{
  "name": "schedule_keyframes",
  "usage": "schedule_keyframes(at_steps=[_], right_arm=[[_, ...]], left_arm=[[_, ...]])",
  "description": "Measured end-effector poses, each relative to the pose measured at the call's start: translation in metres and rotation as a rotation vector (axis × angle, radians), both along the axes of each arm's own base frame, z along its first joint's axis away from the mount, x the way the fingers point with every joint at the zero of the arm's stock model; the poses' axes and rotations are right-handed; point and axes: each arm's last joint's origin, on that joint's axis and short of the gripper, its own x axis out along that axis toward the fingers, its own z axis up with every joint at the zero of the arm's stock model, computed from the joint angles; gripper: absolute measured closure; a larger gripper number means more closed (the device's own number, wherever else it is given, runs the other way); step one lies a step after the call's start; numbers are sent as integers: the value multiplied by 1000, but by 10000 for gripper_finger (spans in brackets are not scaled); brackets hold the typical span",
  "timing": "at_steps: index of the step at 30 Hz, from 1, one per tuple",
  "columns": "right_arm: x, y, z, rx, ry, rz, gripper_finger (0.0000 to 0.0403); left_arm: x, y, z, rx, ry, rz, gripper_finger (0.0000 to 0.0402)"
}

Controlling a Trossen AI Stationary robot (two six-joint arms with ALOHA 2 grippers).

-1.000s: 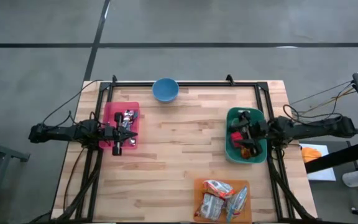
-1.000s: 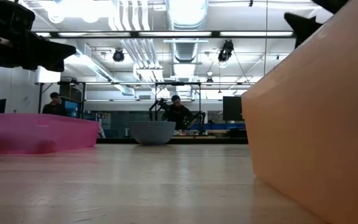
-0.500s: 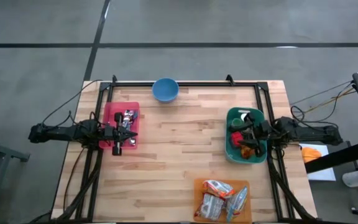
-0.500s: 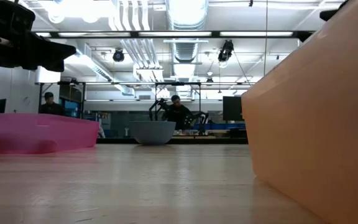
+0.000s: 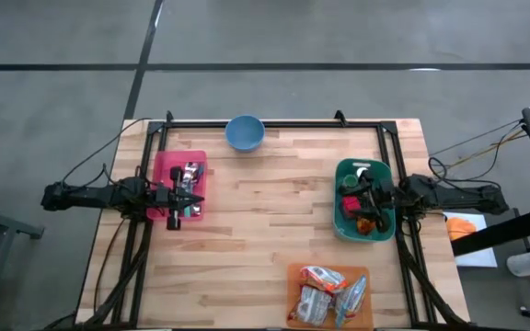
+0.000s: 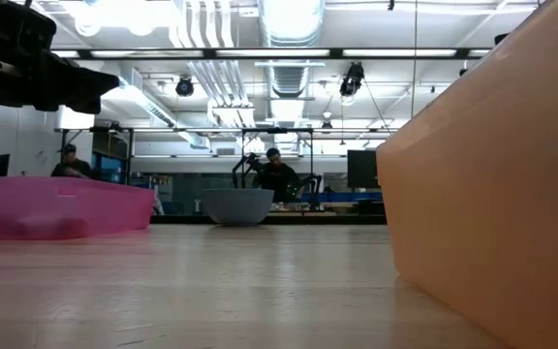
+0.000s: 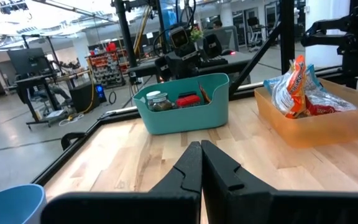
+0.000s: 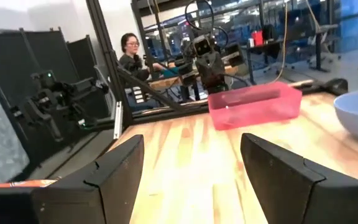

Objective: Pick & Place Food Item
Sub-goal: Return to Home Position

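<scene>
High view shows the snack packets (image 5: 328,292) in an orange tray (image 5: 293,271) at the table's front edge, right of centre. More food, red and orange pieces among it, fills the green bin (image 5: 362,236) by the right side. The right gripper (image 5: 355,204) hangs over that bin, and its wrist view shows the fingers (image 8: 114,171) spread wide with nothing between them. Across the wooden table (image 5: 265,221), on the left side, sits the pink bin (image 5: 164,165) with shiny utensils (image 5: 190,171) lying in it. The left gripper (image 5: 196,197) hovers above the pink bin's right part; its wrist view shows the fingers pressed together and empty. A blue bowl (image 5: 245,132) stands at the far edge. In the low view, a person (image 6: 277,173) sits in the room behind the table.
</scene>
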Motion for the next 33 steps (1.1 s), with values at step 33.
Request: schedule_keyframes(at_steps=[33], right_arm=[[0,0,0,8,7,0,138]], left_arm=[[0,0,0,-2,-1,0,401]])
